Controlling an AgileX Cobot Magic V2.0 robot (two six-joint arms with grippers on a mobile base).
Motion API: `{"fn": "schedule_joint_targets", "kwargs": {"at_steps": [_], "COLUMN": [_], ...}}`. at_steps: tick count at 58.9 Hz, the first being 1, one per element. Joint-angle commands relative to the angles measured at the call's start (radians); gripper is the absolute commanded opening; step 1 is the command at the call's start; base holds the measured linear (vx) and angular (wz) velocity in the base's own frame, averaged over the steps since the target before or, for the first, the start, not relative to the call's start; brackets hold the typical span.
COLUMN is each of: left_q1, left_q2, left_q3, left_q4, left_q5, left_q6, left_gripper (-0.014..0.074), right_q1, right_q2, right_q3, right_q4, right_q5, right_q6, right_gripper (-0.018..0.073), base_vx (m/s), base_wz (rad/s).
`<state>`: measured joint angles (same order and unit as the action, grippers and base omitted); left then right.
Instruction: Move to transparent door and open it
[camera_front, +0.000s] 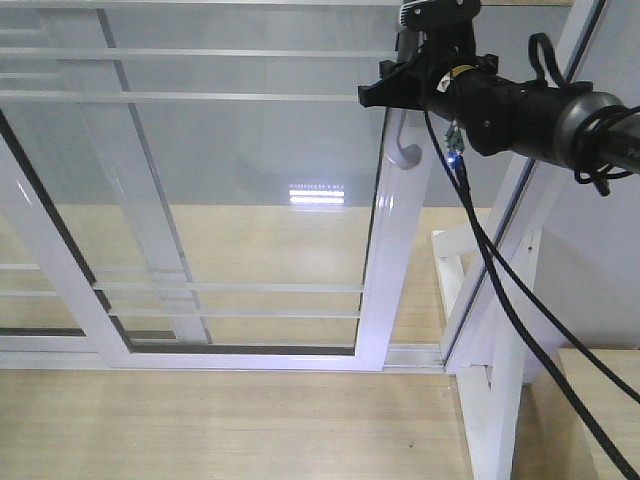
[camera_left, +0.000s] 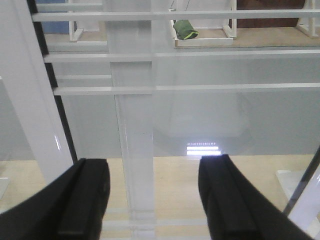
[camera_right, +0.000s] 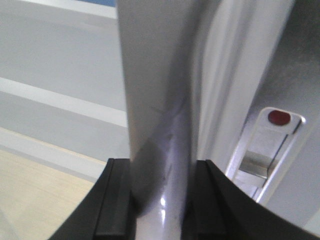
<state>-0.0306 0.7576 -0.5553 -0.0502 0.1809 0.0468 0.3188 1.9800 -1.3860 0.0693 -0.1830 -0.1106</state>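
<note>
The transparent door (camera_front: 385, 285) fills the front view: clear glass with thin white bars in a glossy white frame. Its curved grey handle (camera_front: 404, 148) runs along the right stile. My right gripper (camera_front: 388, 90) reaches in from the upper right and is on the handle's lower part. In the right wrist view the grey handle (camera_right: 160, 125) runs between the black fingers (camera_right: 117, 200), and my right gripper (camera_right: 159, 200) is shut on it. My left gripper (camera_left: 154, 200) faces the glass and its white bars (camera_left: 175, 88), open, with nothing between its fingers.
A second white-framed glass panel (camera_front: 50, 270) overlaps at the left. A floor track (camera_front: 420, 355) runs under the door. A white frame post (camera_front: 500, 400) stands at the right, crossed by a black cable (camera_front: 490, 260). A latch with a red dot (camera_right: 279, 118) sits beside the handle.
</note>
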Motion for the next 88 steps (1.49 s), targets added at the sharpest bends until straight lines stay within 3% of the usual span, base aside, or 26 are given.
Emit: {"fn": "schedule_joint_targets", "kwargs": {"at_steps": [1,27,48,57,69,74,80,88], "left_q1": [-0.002,-0.002,-0.002,-0.002,-0.002,-0.002,-0.002,-0.002], "left_q2": [-0.002,-0.002,-0.002,-0.002,-0.002,-0.002,-0.002,-0.002], "left_q3": [-0.034,-0.034,-0.034,-0.034,-0.034,-0.034,-0.034,-0.034], "left_q4": [-0.008,-0.008,-0.008,0.000,0.002,0.002,0.003,0.024], "left_q5": [-0.070,-0.068,-0.068,-0.068,-0.066,-0.066,-0.065,-0.064], "left_q6": [-0.002,-0.002,-0.002,-0.001,-0.001,-0.001,-0.001,0.000], "left_gripper": [0.0514,0.0514,0.0514,0.0514,0.0514,0.0514,0.0514,0.0514], "right_q1": [0.007,0.067,0.069,0.069,0.071,0.071,0.067,0.069], "right_q2": [-0.020,0.100,0.107,0.102,0.074,0.064,0.061,0.045], "right_q3": [-0.068,-0.252,-0.261,-0.261,-0.261,-0.261,-0.261,-0.258], "right_q4": [-0.005,-0.006,-0.006,-0.006,-0.003,-0.003,-0.007,-0.007], "right_q5": [-0.138,-0.084,-0.074,-0.047,-0.028,0.003,0.061,0.123], "right_q6": [0.000,0.044,0.044,0.044,0.056,0.060,0.055,0.053], "right_gripper": [-0.0009,-0.0009,0.0019,0.0156,0.0537,0.0645,0.0696,0.0690], "base_vx": [0.00,0.00,0.00,0.00,0.00,0.00,0.00,0.00], "base_wz": [0.00,0.00,0.01,0.00,0.00,0.00,0.00,0.00]}}
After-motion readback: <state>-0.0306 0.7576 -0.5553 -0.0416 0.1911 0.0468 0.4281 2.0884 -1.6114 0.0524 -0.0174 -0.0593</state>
